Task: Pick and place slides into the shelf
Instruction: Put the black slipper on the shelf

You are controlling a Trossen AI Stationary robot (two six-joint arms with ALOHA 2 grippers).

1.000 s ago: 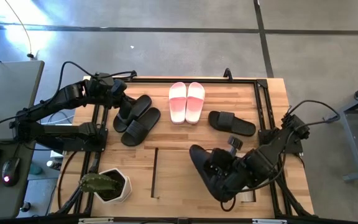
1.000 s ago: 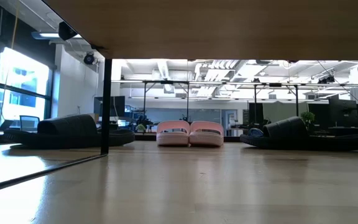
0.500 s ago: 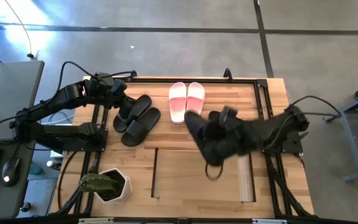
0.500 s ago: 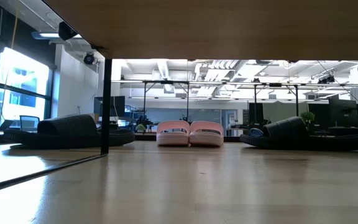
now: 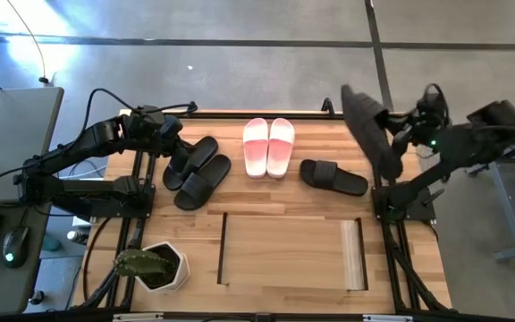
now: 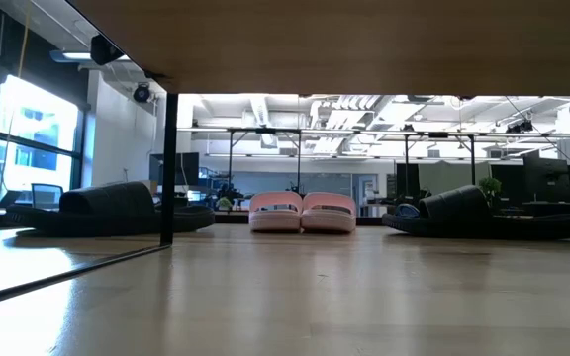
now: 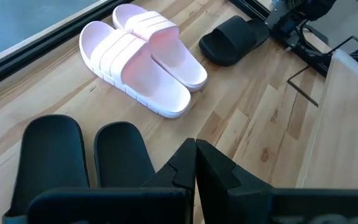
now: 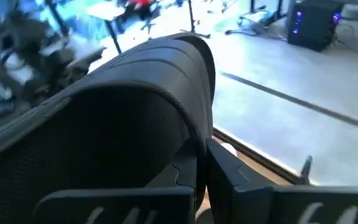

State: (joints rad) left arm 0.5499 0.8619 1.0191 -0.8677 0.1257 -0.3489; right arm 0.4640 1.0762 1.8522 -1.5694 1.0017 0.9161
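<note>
Right gripper (image 5: pixel 399 136) clamped shut on black slide (image 5: pixel 371 131), raised over table's far right edge; judged light, flexible foam, best pinched at strap; left gripper (image 7: pixel 196 163) shut, empty, above black pair (image 5: pixel 195 170); shelf (image 5: pixel 289 250) unfilled.

The shelf's flat top (image 5: pixel 284 250) lies bare between its side boards, open from above. Beyond it, bare surface (image 5: pixel 275 192) leads to the pink pair (image 5: pixel 268 146), black pair (image 5: pixel 195 172) and single black slide (image 5: pixel 333 176). A plant pot (image 5: pixel 155 266) crowds the shelf's left side.
</note>
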